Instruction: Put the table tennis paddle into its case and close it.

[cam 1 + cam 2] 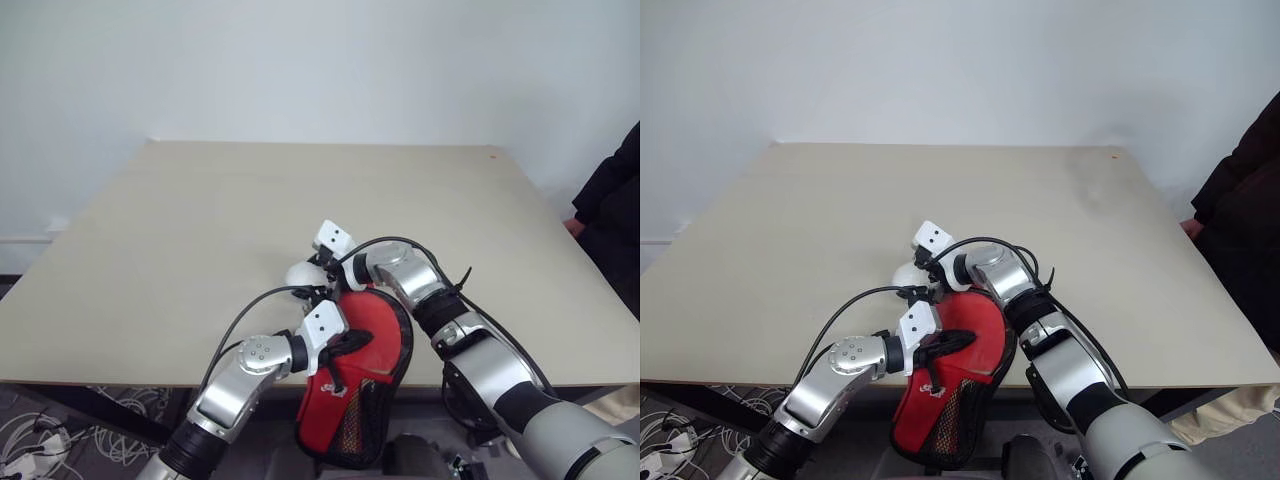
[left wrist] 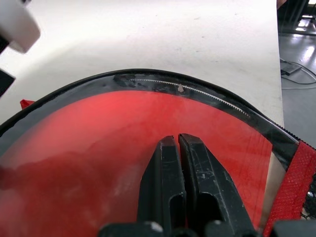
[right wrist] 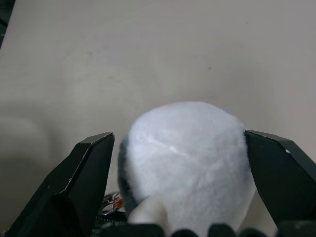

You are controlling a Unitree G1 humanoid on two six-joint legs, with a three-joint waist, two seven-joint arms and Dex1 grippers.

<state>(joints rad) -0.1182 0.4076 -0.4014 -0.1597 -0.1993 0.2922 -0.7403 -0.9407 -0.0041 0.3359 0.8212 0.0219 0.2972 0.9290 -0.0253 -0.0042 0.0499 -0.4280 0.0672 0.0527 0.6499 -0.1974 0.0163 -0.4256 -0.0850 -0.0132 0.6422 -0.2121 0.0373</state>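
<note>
- The table tennis paddle with its smooth red rubber face (image 2: 123,143) is sitting inside the black paddle-shaped soft case with the clear plastic side (image 1: 392,350), the red showing through the plastic; the case is hanging over the near edge of the pale beige table (image 1: 200,230), its mesh end dangling below.
- The left gripper (image 2: 178,148) is lying against the clear side with its fingers pressed together, apparently pinning or pinching the case so it stays put; whether it is actually gripping fabric cannot be told.
- The zip track (image 2: 197,91) is running along the rounded rim, so closing looks like the step at hand.
- The right gripper (image 3: 180,148) is spread wide around a fluffy pale blue-grey puff (image 3: 185,158) at the case's far end, probably a zip pull.
- A person's dark sleeve (image 1: 610,200) is waiting at the table's right side.
</note>
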